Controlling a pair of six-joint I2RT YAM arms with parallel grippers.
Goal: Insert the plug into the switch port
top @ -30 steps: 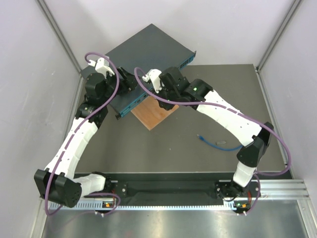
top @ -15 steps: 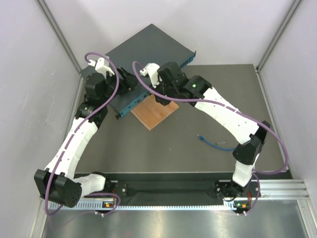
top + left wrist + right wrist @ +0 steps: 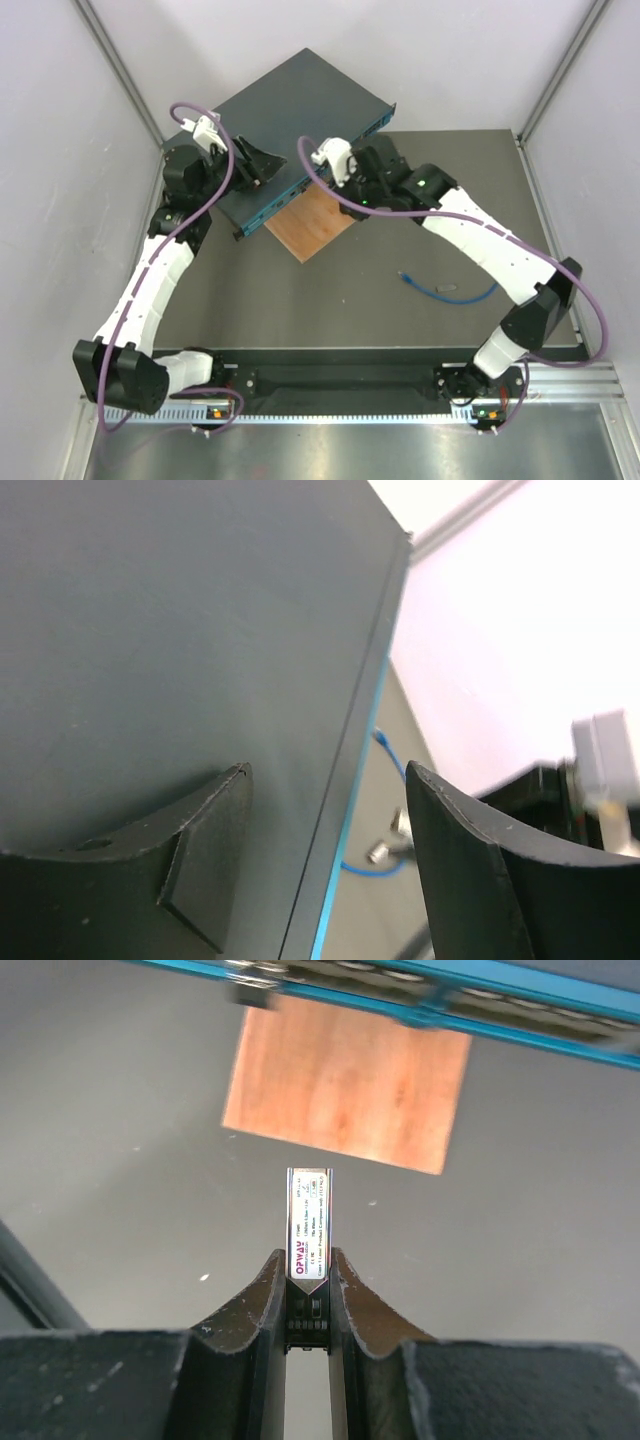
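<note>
Now my right claw (image 3: 305, 1256) clenches a silver module (image 3: 309, 1222), the switch (image 3: 300, 100) just ahead; my left claw (image 3: 328, 772) gapes over its edge. The plug (image 3: 405, 275) lies to the right of both; I'd square up before pushing.

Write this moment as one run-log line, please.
left jaws open astride switch front edge | right jaws shut on module, short of switch face | cable loose on table

Grey table (image 3: 120, 1110) spreads beneath my right gripper (image 3: 308, 1265); plain white walls (image 3: 470, 50) close in beyond and beside it, evenly lit, metal posts (image 3: 118, 70) at corners
</note>
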